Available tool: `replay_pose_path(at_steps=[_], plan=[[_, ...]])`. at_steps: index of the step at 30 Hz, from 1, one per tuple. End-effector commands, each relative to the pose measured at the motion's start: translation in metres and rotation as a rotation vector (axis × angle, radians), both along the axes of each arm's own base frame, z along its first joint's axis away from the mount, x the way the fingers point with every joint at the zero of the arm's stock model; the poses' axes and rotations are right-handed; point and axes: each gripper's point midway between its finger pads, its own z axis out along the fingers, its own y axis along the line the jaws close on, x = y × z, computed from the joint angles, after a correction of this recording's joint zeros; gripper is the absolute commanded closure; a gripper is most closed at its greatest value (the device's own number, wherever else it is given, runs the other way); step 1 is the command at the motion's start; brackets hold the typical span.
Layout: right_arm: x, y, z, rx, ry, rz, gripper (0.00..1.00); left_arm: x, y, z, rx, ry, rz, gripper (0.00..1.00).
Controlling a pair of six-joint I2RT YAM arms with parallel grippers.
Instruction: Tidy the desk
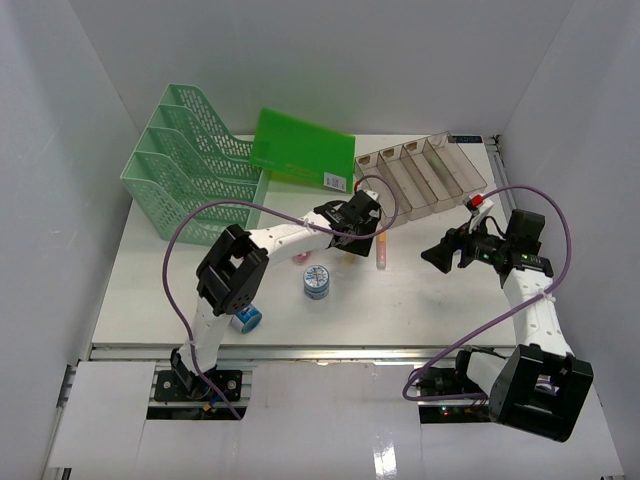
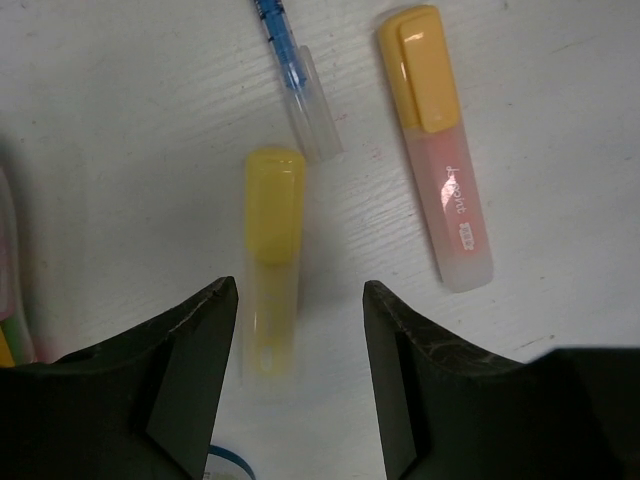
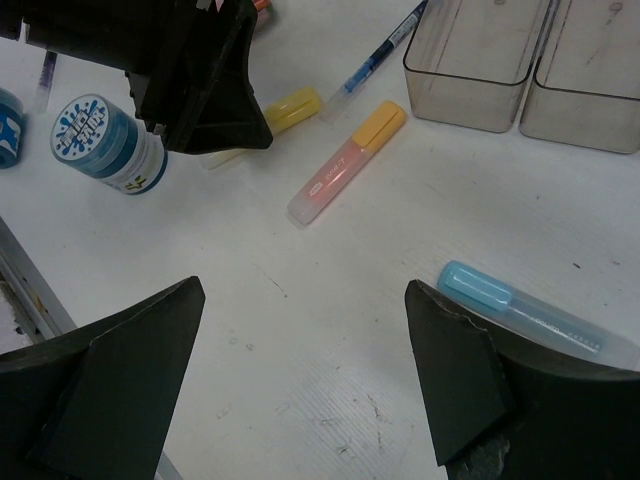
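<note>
Left wrist view: our left gripper [image 2: 298, 292] straddles the yellow highlighter [image 2: 272, 235], 2 fingers [image 2: 190, 350] apart, not yet pinching, squared across its barrel for a firm grip. It lies on the desk [image 2: 120, 150] around the middle, near the clear tray [image 1: 418, 170]. Our right gripper [image 3: 305, 290] hovers open.

Three highlighters [image 3: 295, 103] [image 3: 345, 165] [image 3: 500, 300]; two blue tubs [image 1: 317, 283] [image 1: 247, 318]

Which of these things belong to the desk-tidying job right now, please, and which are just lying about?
Likely in hand: left gripper, yellow highlighter between its jaws, clear tray, desk.
Lying about: pink highlighter, blue pen, blue-capped marker, blue tub, green folder, mint rack.
</note>
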Motion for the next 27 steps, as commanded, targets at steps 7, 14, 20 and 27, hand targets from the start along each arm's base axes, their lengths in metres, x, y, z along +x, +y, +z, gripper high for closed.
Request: replay_pose_path(at_steps=[7, 14, 20, 27], plan=[[-0.001, 0.002, 0.007, 0.031, -0.033, 0.015, 0.12, -0.004, 0.007, -0.003, 0.061, -0.001, -0.020, 0.38], [-0.001, 0.000, 0.006, 0.040, -0.025, 0.012, 0.12, -0.014, 0.008, -0.014, 0.060, 0.035, -0.043, 0.43], [-0.001, -0.001, 0.005, 0.044, -0.020, 0.009, 0.12, -0.020, 0.010, -0.023, 0.071, 0.049, -0.049, 0.44], [-0.002, -0.001, 0.005, 0.046, -0.021, 0.010, 0.12, -0.025, 0.012, -0.028, 0.077, 0.058, -0.049, 0.48]])
